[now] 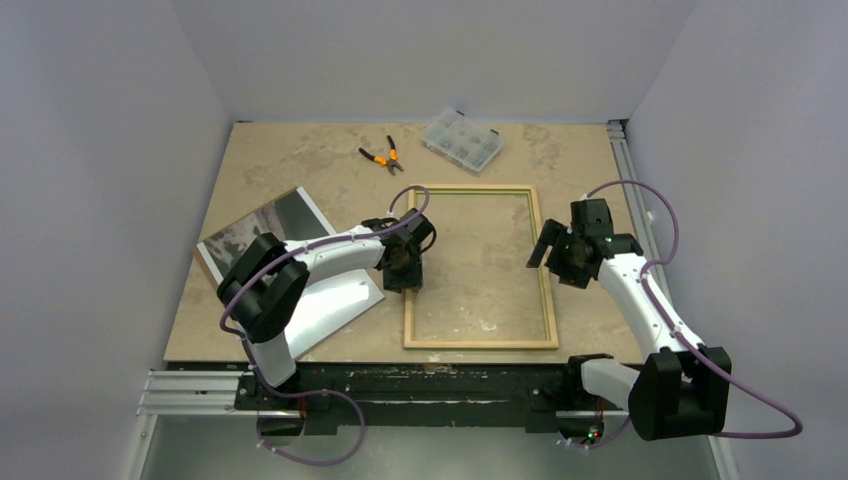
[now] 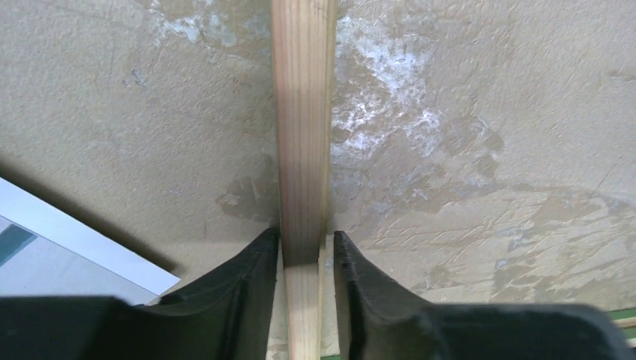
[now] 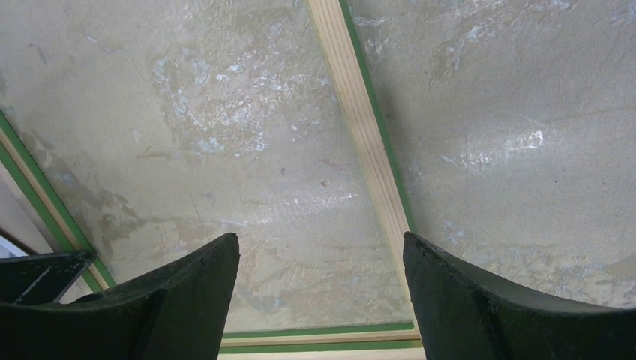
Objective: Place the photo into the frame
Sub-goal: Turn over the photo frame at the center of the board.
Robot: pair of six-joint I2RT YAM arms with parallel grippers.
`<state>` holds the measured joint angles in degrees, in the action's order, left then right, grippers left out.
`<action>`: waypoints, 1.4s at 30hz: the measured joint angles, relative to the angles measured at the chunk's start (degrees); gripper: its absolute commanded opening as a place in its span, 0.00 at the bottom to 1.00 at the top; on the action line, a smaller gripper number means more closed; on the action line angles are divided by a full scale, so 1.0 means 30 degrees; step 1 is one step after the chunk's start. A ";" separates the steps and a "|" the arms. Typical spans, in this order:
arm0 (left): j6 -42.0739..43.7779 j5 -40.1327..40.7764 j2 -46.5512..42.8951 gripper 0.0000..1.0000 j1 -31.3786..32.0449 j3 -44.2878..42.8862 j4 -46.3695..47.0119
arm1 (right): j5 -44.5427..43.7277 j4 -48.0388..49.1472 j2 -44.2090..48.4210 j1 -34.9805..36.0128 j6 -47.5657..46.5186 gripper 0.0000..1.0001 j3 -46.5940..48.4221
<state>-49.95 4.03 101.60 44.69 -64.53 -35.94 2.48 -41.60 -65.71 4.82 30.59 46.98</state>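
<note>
The frame (image 1: 548, 290) lies flat mid-table, pale wood side up, the table showing through its pane. My left gripper (image 1: 403, 275) is down over its left rail. In the left wrist view the fingertips (image 2: 266, 247) straddle that wooden rail (image 2: 302, 112), with a thin gap on each side, so the gripper (image 2: 306, 236) is narrowly open. The photo (image 1: 270, 225) lies picture side up left of the frame, partly under my left arm; its white-bordered corner (image 2: 45, 247) shows nearby. My right gripper (image 1: 550, 258) hovers wide open over the frame's right rail (image 3: 360, 120), holding nothing (image 3: 321, 244).
Orange-handled pliers (image 1: 381, 155) and a clear plastic parts box (image 1: 462, 139) lie near the back edge. A metal rail (image 1: 625, 160) runs along the table's right side. White walls close in left, back and right.
</note>
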 measured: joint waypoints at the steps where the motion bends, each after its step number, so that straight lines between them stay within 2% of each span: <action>1: -0.0015 -0.0080 0.0000 0.22 -0.0015 0.0029 0.0117 | 0.0000 0.0000 0.0000 0.0000 -0.0007 0.78 0.0000; 7: -0.0146 -0.0750 0.0051 0.09 -0.0022 0.0138 0.0772 | 0.0000 -0.0007 0.0000 0.0000 -0.0029 0.78 0.0000; 16: -0.0517 -0.2033 0.0423 0.09 -0.0015 0.0073 0.2004 | 0.0015 -0.0036 0.0000 0.0000 -0.0066 0.78 0.0000; 19: -0.0597 -0.2288 0.0510 0.19 0.0007 0.0029 0.2259 | 0.0029 -0.0066 0.0000 0.0000 -0.0066 0.79 0.0000; 23: -0.0670 -0.2594 0.0561 0.47 0.0022 0.0015 0.2565 | 0.0080 -0.0066 0.0007 0.0000 -0.0058 0.79 0.0000; 26: -0.0648 -0.2914 0.0488 0.69 0.0051 0.0015 0.3126 | 0.0117 -0.0080 0.0124 0.0000 -0.0066 0.84 0.0000; 29: -0.0539 -0.2892 -0.0109 0.82 0.0138 0.0335 0.3541 | 0.0226 -0.0117 0.0415 0.0000 -0.0073 0.91 0.0000; 31: -0.0466 -0.2761 -0.0933 0.86 0.0153 0.0845 0.3563 | 0.0328 -0.0160 0.0699 0.0000 -0.0080 0.93 0.0000; 36: -0.0430 -0.2186 -0.4189 0.86 0.0124 0.2076 0.3781 | 0.0736 -0.0131 0.1588 0.0000 -0.0109 0.96 -0.0022; 42: 0.0000 -0.1166 -0.9588 0.86 -0.0087 0.3599 0.4401 | 0.1698 0.0036 0.2135 0.0022 -0.0131 0.96 -0.0160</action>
<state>-49.95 0.54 72.84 44.42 -53.74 -22.74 7.57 -41.50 -59.31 4.89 30.20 46.50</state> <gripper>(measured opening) 0.859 0.958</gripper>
